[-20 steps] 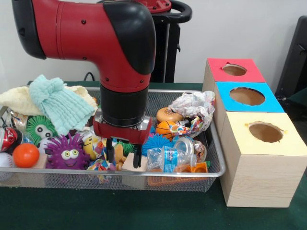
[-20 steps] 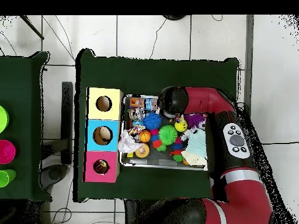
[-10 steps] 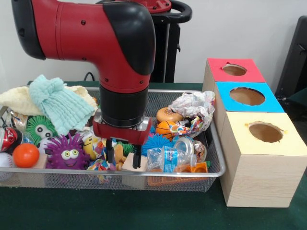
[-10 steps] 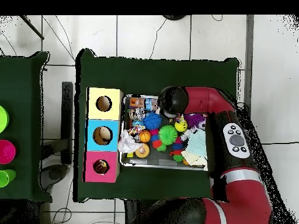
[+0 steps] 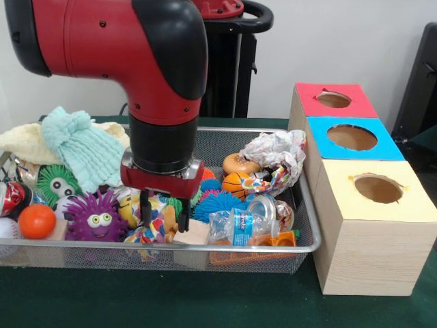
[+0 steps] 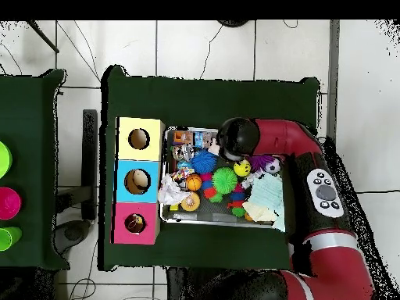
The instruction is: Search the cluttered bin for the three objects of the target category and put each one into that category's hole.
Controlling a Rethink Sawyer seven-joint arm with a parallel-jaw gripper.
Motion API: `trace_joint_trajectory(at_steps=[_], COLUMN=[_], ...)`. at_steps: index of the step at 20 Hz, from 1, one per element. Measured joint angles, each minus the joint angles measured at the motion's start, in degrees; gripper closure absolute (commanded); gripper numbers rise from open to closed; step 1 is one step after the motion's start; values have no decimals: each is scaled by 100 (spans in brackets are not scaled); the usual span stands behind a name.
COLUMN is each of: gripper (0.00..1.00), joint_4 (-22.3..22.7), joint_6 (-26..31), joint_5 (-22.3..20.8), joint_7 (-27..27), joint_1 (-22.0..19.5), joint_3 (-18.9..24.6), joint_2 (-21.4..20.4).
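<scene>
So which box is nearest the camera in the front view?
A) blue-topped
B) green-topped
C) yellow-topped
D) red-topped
C: the yellow-topped box sits at the front of the row, with the blue-topped box behind it and the red-topped box farthest back.

The counter (image 5: 205, 304) is covered in dark green cloth. A wire mesh bin (image 5: 300, 205) heaped with toys sits directly on it, and just beside the bin stands a wooden box (image 5: 362, 253) with three holed tops, red, blue and yellow; bin and box appear to touch.
</scene>
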Motion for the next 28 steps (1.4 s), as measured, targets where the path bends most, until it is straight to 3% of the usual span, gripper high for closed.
trace_joint_trajectory(at_steps=[5,14,20,25,27,28], gripper=[0,0,0,0,0,0], joint_4=[212,1134,1450,1660,1791,1899], joint_6=[158,346,331,47,-322,-770], joint_5=[7,41,40,32,26,2], joint_7=[0,0,0,0,0,0], joint_1=[-65,-107,-264,-561,-750,-921], joint_3=[-20,-36,22,224,384,531], joint_2=[-186,-1082,-1251,-1263,-1259,-1248])
